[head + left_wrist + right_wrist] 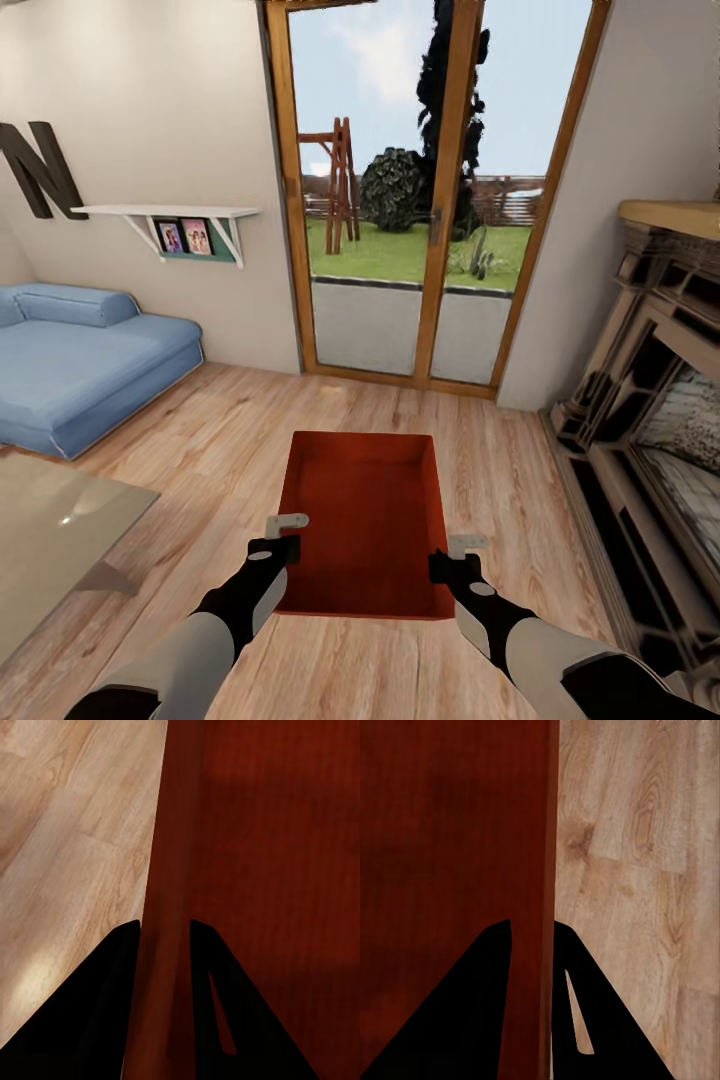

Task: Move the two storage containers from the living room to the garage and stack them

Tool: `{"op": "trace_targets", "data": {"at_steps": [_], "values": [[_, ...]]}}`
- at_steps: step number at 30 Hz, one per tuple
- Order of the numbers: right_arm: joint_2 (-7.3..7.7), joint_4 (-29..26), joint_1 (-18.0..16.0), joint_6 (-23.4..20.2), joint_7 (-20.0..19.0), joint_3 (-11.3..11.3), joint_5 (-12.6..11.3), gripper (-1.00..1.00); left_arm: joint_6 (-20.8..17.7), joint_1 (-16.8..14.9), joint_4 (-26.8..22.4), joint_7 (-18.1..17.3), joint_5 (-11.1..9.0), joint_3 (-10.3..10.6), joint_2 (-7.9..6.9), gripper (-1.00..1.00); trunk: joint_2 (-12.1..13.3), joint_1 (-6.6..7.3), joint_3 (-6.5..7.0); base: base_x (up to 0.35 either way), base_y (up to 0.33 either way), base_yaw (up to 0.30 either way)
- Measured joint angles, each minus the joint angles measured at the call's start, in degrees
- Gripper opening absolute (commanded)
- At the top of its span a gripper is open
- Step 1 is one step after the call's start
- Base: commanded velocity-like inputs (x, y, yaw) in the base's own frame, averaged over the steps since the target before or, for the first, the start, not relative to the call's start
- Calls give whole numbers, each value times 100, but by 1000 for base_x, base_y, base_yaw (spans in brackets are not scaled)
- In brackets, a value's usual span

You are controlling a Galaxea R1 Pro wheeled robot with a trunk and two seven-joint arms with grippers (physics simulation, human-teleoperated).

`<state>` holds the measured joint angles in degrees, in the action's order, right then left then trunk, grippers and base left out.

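Observation:
One orange-red storage container (365, 510) is level in front of me over the light wood plank floor of the living room, open top up and empty. My left gripper (288, 532) is shut on its left wall, and the left wrist view shows that thin wall (169, 855) pinched by the left gripper (165, 926). My right gripper (462, 552) is shut on the right wall near the front corner. In the right wrist view the right gripper (531, 924) clamps that wall (547, 832). I cannot tell whether the container rests on the planks or hangs just above them.
A blue sofa (80, 365) stands at the left, and a glass-topped table (50, 540) at the near left. A dark carved fireplace (650, 430) runs along the right. Wood-framed glass doors (420, 200) are straight ahead. Bare plank floor (240, 420) lies between them.

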<state>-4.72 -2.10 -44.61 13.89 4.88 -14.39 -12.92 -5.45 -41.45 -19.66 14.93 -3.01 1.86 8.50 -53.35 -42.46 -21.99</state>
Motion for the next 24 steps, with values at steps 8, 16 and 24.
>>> {"op": "trace_targets", "data": {"at_steps": [8, 16, 24], "values": [[0, 0, 0, -6, 0, -3, 0, -100, 0, 0, 4, -2, 1, -6, 0, -100, 0, 0, 72, 0, 0, 0], [0, -1, 0, -9, 0, -2, 1, -100, -2, 0, 5, 0, 0, -5, 0, -100, 0, 0, 144, 0, 0, 0], [0, -1, 0, -17, 0, -1, 3, -100, -8, 0, 5, 1, -1, -4, 0, -100, 0, 0, 216, 0, 0, 0]]}}
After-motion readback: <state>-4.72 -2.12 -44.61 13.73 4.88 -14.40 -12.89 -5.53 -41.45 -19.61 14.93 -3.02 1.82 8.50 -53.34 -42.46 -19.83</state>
